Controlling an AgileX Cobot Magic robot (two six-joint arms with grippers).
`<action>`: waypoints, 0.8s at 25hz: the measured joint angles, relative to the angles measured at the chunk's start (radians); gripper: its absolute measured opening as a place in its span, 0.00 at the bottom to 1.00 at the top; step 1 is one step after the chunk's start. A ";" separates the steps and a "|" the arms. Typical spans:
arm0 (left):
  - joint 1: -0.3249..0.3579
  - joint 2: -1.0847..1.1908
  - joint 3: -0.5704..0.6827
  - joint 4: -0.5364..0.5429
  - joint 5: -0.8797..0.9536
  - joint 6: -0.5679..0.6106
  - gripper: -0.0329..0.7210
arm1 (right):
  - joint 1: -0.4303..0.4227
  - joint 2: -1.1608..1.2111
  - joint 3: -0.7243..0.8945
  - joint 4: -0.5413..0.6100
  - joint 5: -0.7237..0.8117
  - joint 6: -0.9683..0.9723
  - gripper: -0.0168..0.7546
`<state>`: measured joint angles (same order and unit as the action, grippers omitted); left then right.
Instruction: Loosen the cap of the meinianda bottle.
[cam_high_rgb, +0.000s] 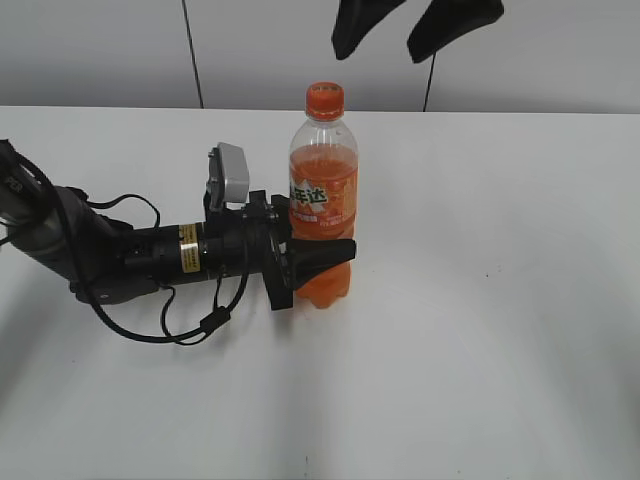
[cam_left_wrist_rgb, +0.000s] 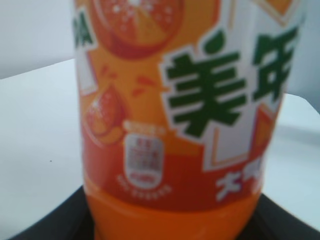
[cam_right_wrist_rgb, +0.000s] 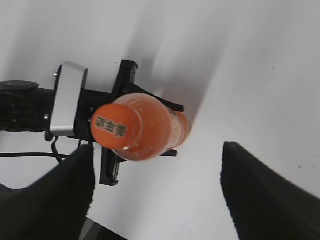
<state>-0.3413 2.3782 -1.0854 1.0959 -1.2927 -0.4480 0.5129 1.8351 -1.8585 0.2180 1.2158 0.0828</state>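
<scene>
Exterior view shows the meinianda bottle (cam_high_rgb: 323, 200) standing upright on the white surface (cam_high_rgb: 500, 300), its orange cap (cam_high_rgb: 324, 98) screwed on top. The left claw (cam_high_rgb: 318, 258) reaches in from the bottle's left and clamps its lower body, just under the orange label, where green characters can be seen but not read with confidence. High above the cap, the right claw (cam_high_rgb: 418, 28) hangs with its two dark fingers spread wide, touching nothing.

Left wrist view fills with the label (cam_left_wrist_rgb: 180, 100): large green characters outlined in white, an orange-slice picture, and a small stamp-like mark, probably fine print, too blurred to read.

Right wrist view looks straight down on the cap's top (cam_right_wrist_rgb: 116, 125), which carries dark printed characters, unseen from the side.
</scene>
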 joint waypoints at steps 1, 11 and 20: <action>0.000 0.000 0.000 0.000 0.000 0.008 0.56 | 0.010 0.012 -0.011 0.001 0.000 0.001 0.78; -0.001 0.002 0.000 0.004 0.000 0.052 0.56 | 0.042 0.060 -0.047 0.009 0.001 0.016 0.78; -0.002 0.002 0.000 0.004 0.001 0.060 0.56 | 0.091 0.060 -0.050 -0.030 0.001 0.018 0.78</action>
<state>-0.3430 2.3801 -1.0854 1.0998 -1.2917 -0.3876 0.6035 1.8946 -1.9087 0.1877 1.2171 0.1013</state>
